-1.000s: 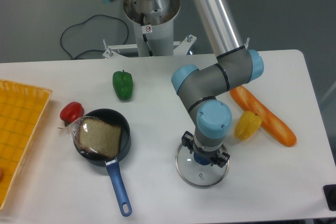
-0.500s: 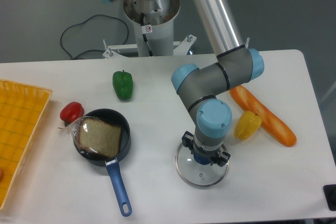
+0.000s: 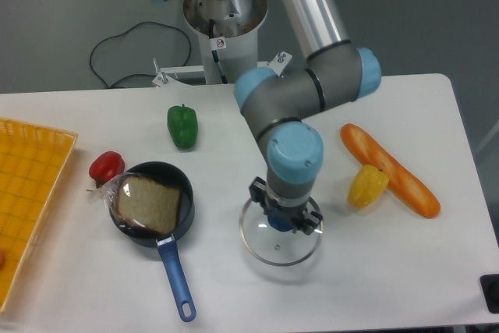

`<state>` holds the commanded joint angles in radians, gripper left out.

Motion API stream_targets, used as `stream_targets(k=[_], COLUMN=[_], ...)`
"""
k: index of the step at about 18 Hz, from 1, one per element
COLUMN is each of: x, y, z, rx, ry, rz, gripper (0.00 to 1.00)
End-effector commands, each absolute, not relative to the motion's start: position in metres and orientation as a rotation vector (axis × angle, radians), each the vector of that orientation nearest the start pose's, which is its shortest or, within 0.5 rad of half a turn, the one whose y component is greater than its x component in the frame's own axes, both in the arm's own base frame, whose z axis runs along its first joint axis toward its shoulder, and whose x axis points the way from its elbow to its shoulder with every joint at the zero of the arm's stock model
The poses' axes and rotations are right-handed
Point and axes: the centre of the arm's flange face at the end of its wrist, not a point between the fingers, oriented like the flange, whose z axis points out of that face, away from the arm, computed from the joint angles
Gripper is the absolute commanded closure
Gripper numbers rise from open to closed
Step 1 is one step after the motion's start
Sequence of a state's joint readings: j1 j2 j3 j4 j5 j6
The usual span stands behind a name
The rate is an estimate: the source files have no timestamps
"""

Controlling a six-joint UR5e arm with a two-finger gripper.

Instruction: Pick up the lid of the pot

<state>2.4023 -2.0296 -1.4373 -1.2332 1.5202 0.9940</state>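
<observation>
Fingers in your camera view are clenched on the blue knob of the clear pot lid, with one on either side of it. You have the lid directly beneath them, its round glass spreading out past both. It sits between the black pan and the yellow pepper, apart from each.

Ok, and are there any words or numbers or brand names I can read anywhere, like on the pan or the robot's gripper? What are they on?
There are none that can be read: no words, numbers or brands show on the pan, the lid, the green pepper or the gripper.
Any tiny print would be too small to read.
</observation>
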Motion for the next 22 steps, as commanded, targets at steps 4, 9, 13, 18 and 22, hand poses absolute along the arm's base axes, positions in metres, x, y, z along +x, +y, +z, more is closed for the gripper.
stream_targets(k=[4, 9, 13, 18, 22], x=[-0.36, -0.322, -0.293, -0.247, -0.229], y=[0.556, 0.568, 0.577, 0.589, 0.599], z=[0.346, 0.369, 0.38, 0.394, 0.387], rx=[-3.068, -3.023, -3.002, -2.959, -2.944], ry=[0.388, 0.621, 0.709, 0.797, 0.839], rz=[-0.034, -0.011, -0.017, -0.001, -0.025], gripper=[0.49, 0.49, 0.49, 0.49, 0.49])
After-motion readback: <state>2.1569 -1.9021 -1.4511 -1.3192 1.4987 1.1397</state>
